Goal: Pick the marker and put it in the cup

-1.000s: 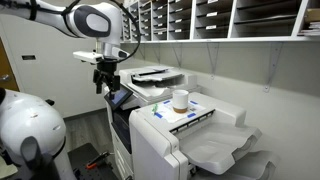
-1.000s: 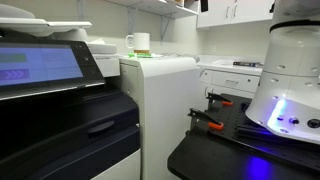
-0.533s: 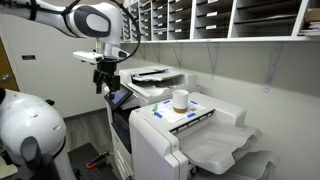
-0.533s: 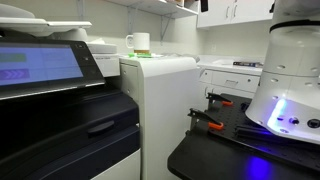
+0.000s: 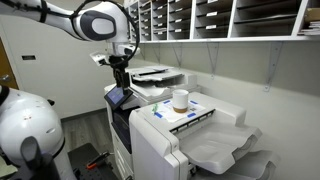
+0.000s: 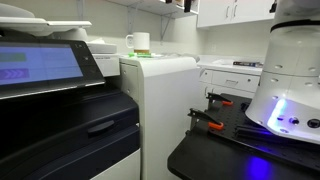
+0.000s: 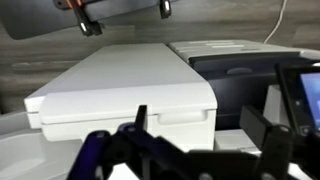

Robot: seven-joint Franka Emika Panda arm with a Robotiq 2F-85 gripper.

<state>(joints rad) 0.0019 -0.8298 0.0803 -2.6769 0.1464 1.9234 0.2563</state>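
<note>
The cup [image 5: 180, 99], cream above and tan below, stands upright on the white printer top [image 5: 160, 118]. It also shows in an exterior view [image 6: 138, 42]. A thin green object [image 5: 188, 118], possibly the marker, lies on the printer top just in front of the cup. My gripper [image 5: 121, 83] hangs from the arm above the printer's far left part, well apart from the cup. In the wrist view my gripper [image 7: 200, 128] is open and empty, with a white printer lid [image 7: 120, 85] beneath it. The cup and marker are out of the wrist view.
The printer's dark control panel [image 5: 118, 97] sits below the gripper. Output trays [image 5: 220, 150] stick out at the front. Wall shelves with paper slots [image 5: 220, 15] run along the back. A white robot base [image 6: 290, 80] stands on a dark table.
The arm has swung right, toward the printer and the cup, and the gripper now hangs closer over the printer's lid. The cup has not moved.
</note>
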